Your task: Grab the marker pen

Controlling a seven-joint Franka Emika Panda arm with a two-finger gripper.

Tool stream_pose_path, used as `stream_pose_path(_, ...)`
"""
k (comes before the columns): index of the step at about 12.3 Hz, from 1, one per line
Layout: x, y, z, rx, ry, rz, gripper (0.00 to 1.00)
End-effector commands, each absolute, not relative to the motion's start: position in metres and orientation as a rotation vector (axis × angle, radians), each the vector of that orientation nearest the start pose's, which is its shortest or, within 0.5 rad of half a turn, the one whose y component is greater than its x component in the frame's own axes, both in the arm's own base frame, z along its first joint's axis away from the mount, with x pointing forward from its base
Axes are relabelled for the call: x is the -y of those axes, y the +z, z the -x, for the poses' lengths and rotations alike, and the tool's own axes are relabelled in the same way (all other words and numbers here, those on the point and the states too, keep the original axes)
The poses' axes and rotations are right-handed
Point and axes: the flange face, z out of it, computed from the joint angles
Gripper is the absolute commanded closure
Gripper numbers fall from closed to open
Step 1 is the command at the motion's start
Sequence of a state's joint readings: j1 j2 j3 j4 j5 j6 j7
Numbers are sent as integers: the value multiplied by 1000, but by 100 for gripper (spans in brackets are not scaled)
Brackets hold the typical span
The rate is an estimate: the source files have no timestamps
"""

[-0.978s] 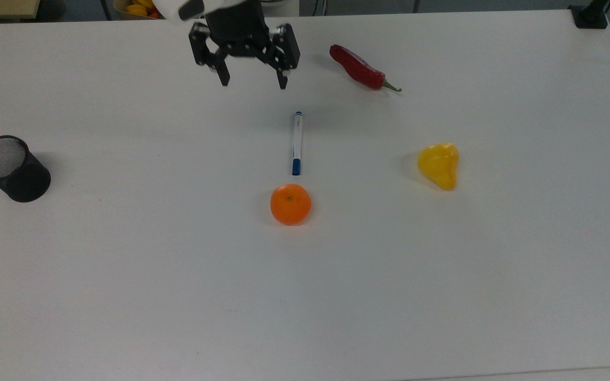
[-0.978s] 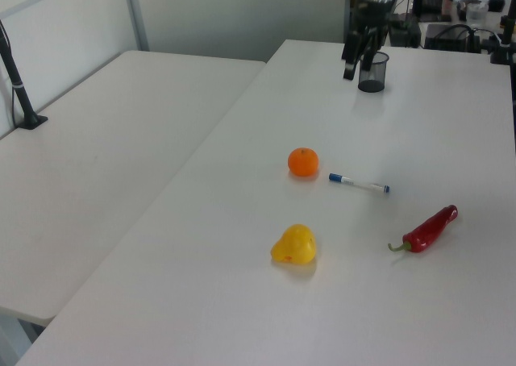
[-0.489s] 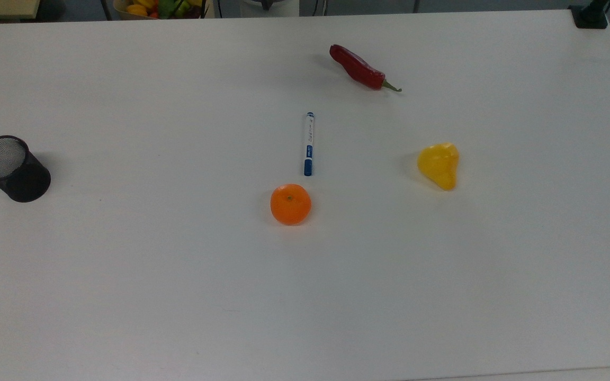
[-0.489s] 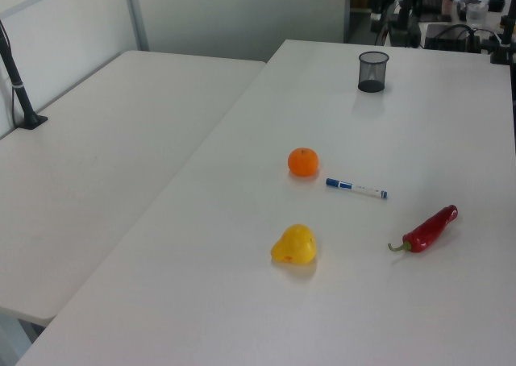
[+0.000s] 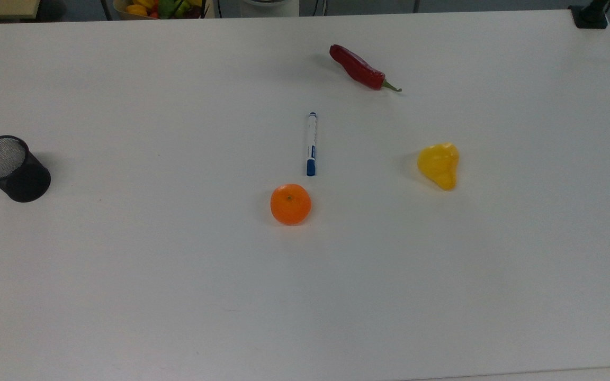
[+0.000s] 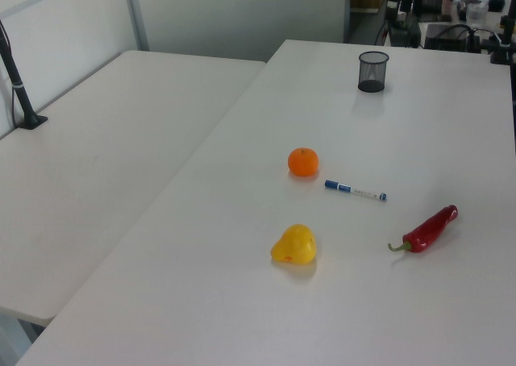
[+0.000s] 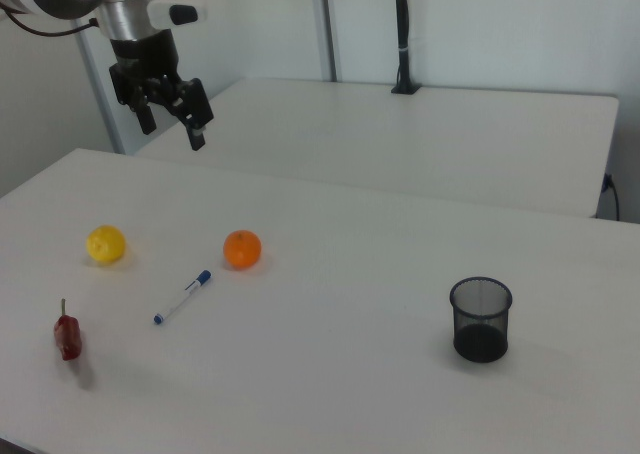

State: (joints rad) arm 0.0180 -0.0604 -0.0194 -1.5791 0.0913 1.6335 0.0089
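The marker pen [image 5: 311, 144] lies flat on the white table [image 5: 125, 264], white-barrelled, its blue cap pointing at the orange [image 5: 290, 204] just below it in the top view. In the left view the marker pen [image 6: 355, 191] lies between the orange [image 6: 303, 162] and the red chili [image 6: 429, 229]. My gripper [image 7: 174, 132] hangs high above the table at the right view's upper left, open with nothing between its fingers. It is well above and behind the marker pen [image 7: 183, 296].
A black mesh cup [image 5: 11, 168] stands at the top view's left edge. A yellow fruit [image 5: 439, 165] lies right of the pen and the red chili [image 5: 360, 67] beyond it. A bowl of fruit [image 5: 146, 6] sits past the far edge. A second table [image 6: 97, 156] adjoins.
The gripper has risen out of the top view. The marker pen now lies slightly further toward the top view's right than one second ago.
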Motion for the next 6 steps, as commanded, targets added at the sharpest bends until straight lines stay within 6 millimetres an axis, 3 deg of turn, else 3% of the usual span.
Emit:
stream_pose_path(1,14,660,-544,159,-229,3068,0)
stream_pose_path(6,9,657,-545,171,-225,3069,0)
